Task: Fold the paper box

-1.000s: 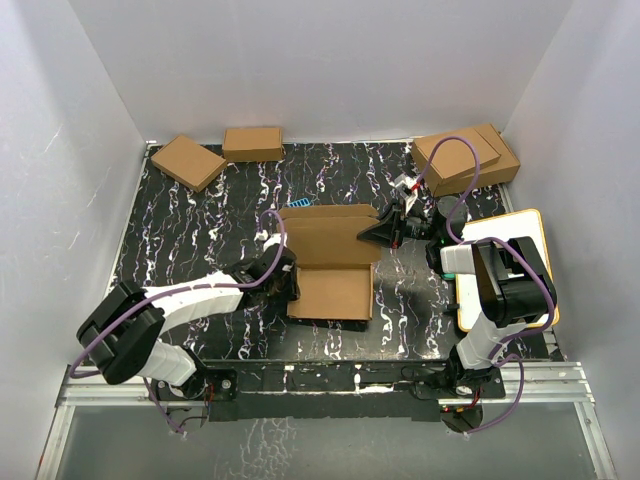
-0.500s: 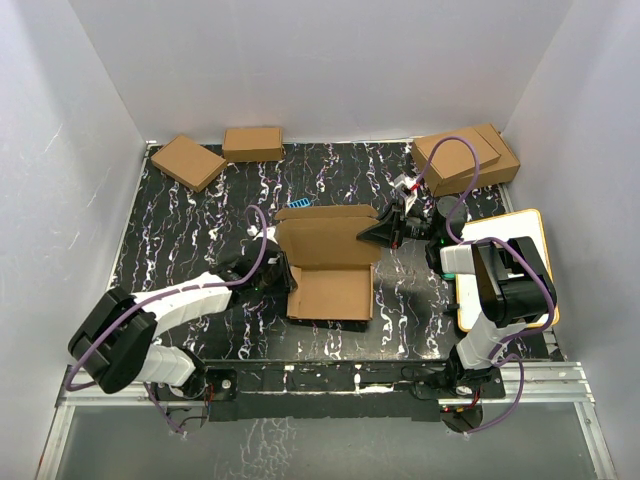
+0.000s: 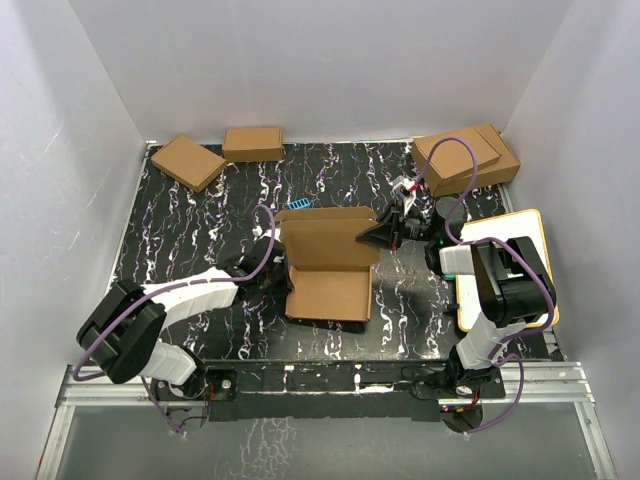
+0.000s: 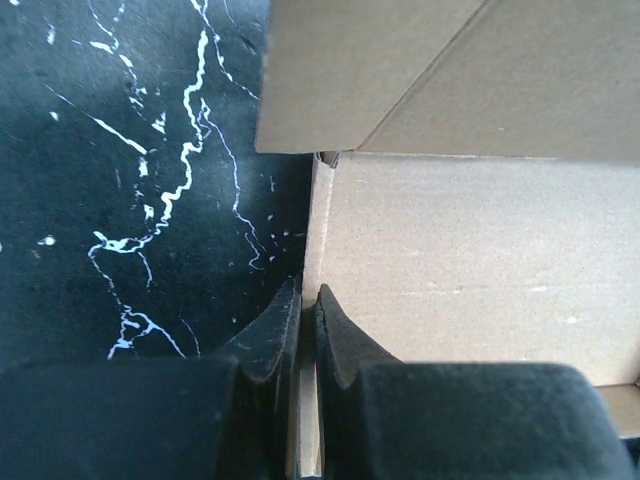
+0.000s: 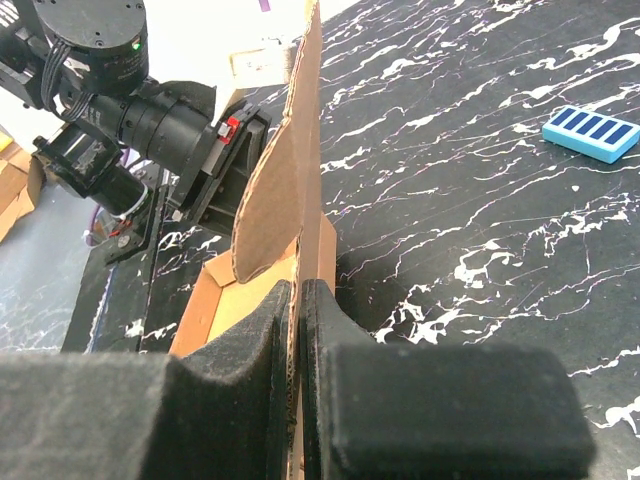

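Observation:
The paper box (image 3: 330, 268) lies half-formed in the middle of the black marbled table (image 3: 200, 225), its lid panel raised at the back. My left gripper (image 3: 284, 274) is at the box's left side. In the left wrist view this gripper (image 4: 308, 296) is shut on the thin upright left wall (image 4: 318, 215), with the box's brown floor (image 4: 470, 260) to the right. My right gripper (image 3: 376, 235) is at the right rear corner. Seen from its wrist, this gripper (image 5: 298, 292) is shut on an upright cardboard flap (image 5: 290, 170).
Two small closed brown boxes (image 3: 188, 161) (image 3: 252, 143) sit at the back left. Two larger stacked boxes (image 3: 465, 160) fill the back right corner. A small blue striped piece (image 3: 295, 203) (image 5: 590, 132) lies behind the box. A white board with an orange rim (image 3: 510, 262) lies on the right.
My left gripper's jaws have closed onto the box's left wall, after a small shift at that side. The right gripper kept its hold and place.

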Controlling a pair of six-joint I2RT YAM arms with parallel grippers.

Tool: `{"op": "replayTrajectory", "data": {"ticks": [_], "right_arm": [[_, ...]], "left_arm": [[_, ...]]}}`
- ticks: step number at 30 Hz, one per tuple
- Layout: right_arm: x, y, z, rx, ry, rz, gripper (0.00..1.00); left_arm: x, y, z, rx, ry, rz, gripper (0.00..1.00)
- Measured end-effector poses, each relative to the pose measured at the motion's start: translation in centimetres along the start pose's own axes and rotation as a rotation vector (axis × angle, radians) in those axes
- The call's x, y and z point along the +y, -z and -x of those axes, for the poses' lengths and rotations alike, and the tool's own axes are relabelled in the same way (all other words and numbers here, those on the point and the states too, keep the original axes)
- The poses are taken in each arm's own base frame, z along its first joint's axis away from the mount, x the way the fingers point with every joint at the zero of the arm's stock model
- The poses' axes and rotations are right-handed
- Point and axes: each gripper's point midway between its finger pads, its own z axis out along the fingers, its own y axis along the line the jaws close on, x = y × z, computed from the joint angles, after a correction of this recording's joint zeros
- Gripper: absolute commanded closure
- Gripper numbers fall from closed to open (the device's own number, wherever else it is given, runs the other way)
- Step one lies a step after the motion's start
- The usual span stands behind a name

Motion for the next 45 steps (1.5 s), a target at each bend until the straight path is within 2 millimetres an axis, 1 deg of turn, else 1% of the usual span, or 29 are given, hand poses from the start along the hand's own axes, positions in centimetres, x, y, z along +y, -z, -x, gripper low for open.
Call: {"op": "replayTrajectory", "data": {"ticks": [8,12,22,23,24,25,32,35,42,45], "right_arm": [[0.0,-0.1,0.0,-0.001,0.0,-0.001,0.92],[0.0,-0.1,0.0,-0.001,0.0,-0.001,0.92],[0.0,-0.1,-0.1,0.001,-0.003,0.0,0.92],[0.0,-0.2,-0.2,0.002,-0.004,0.001,0.92],[0.0,-0.2,-0.2,0.002,-0.006,0.001,0.92],[0.0,-0.2,-0.2,0.002,-0.007,0.001,0.92],[-0.1,-0.2,-0.4,0.003,-0.012,0.0,0.92],[-0.1,-0.1,-0.4,0.003,-0.012,-0.001,0.92],[-0.2,0.0,-0.3,0.002,-0.011,-0.004,0.92],[-0.2,0.0,-0.3,0.001,-0.012,-0.005,0.92]], "left_arm": [[0.6,0.6,0.8,-0.011,-0.067,0.116,1.0],[0.6,0.5,0.9,-0.006,-0.099,0.159,1.0],[1.0,0.8,1.2,-0.017,-0.159,0.215,1.0],[1.0,0.8,1.2,-0.017,-0.161,0.216,0.97],[1.0,0.8,1.2,-0.017,-0.162,0.217,0.9],[1.0,0.8,1.2,-0.017,-0.163,0.217,0.86],[1.4,0.9,0.9,-0.012,-0.156,0.224,0.78],[1.4,1.1,0.9,-0.013,-0.152,0.223,0.71],[1.4,1.5,0.6,-0.001,-0.146,0.219,0.62],[1.4,1.6,0.4,0.011,-0.145,0.215,0.6]]}}
